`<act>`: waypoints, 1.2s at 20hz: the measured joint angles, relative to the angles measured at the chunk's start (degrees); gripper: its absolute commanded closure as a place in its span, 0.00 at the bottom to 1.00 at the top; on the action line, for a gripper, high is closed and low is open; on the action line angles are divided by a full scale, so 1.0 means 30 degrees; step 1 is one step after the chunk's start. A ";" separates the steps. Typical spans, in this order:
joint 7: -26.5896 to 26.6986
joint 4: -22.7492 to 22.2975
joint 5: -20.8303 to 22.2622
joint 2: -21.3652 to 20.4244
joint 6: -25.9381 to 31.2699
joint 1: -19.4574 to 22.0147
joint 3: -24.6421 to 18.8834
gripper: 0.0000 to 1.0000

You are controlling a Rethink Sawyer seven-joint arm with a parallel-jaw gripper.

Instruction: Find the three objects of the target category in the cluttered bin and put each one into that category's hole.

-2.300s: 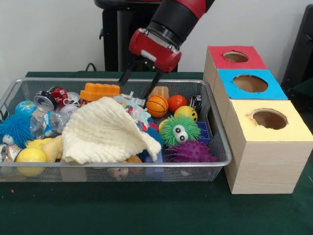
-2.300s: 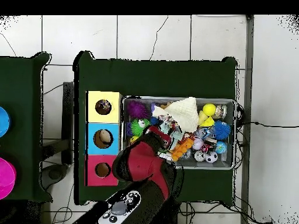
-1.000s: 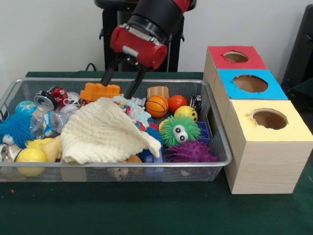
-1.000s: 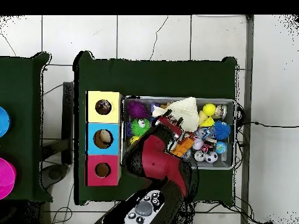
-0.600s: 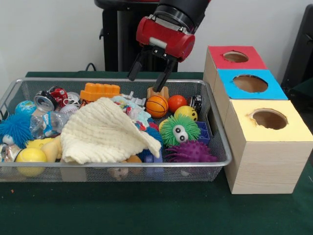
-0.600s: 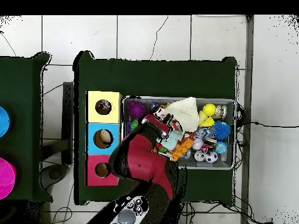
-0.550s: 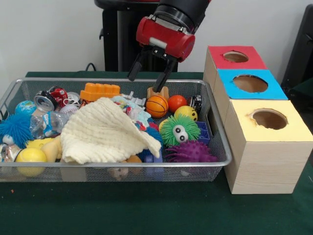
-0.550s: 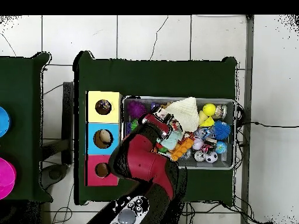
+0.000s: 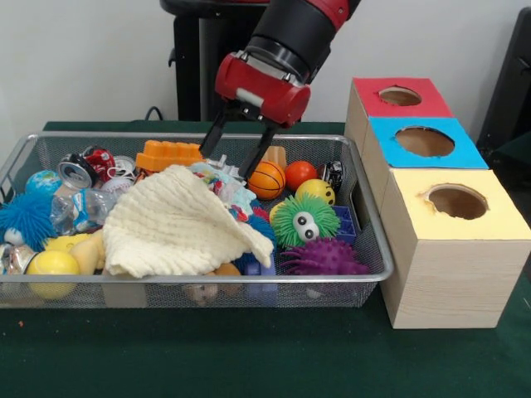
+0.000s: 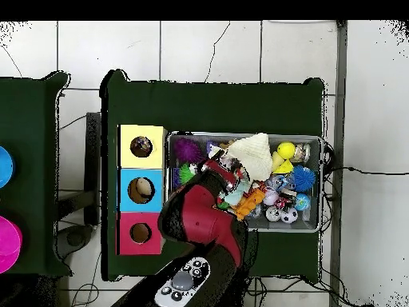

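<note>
Gripper (image 9: 233, 163) spread wide, empty, tips down just above the clutter at the far middle of the bin (image 9: 249, 292). Printed white wad (image 9: 228, 189) directly under and slightly near of the tips, half tucked beside the far edge of the cream cloth (image 9: 178, 222); red and blue patches showing. No clear long axis, just a crumpled lump. Only one wad surely visible; others probably buried, cannot tell where. Orange block (image 9: 169, 153) just left of the left finger, basketball (image 9: 266, 179) just right of the right finger, so a tight slot for closing. Yellow-topped box (image 9: 455, 249) with hole (image 9: 457, 201) well off to the right, outside the bin, nearest of the three boxes. Likely next: short straight drop, slightly toward the near side, then pinch. Risk: snagging the cloth edge along with the wad.

Overhead: arm covering the bin (image 10: 316, 141) middle, wad partly hidden.
</note>
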State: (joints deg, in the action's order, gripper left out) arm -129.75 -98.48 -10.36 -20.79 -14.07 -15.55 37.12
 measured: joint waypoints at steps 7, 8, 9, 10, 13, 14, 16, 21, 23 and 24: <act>0.0000 0.0003 0.0008 0.0564 -0.0329 0.1078 -0.0659 0.00; 0.0000 0.0006 0.0004 0.0623 -0.0329 0.1125 -0.0701 0.00; 0.0000 0.0006 0.0000 0.0678 -0.0329 0.1143 -0.0734 0.00; 0.0000 0.0006 0.0000 0.0756 -0.0329 0.1133 -0.0770 0.00; 0.0000 0.0006 0.0000 0.0821 -0.0329 0.1139 -0.0855 0.00; 0.0000 0.0008 -0.0004 0.0823 -0.0329 0.1135 -0.0888 0.00; 0.0000 0.0006 -0.0027 0.0823 -0.0329 0.1121 -0.0968 0.00; 0.0000 0.0006 -0.0542 0.0813 -0.0329 0.0850 -0.1001 0.00; 0.0000 0.0006 -0.0837 0.0809 -0.0329 0.0683 -0.1001 0.00; 0.0000 0.0006 -0.0943 0.0813 -0.0329 0.0621 -0.1001 0.00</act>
State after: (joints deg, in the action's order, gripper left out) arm -129.75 -98.47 -13.19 -18.35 -15.06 -13.69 34.11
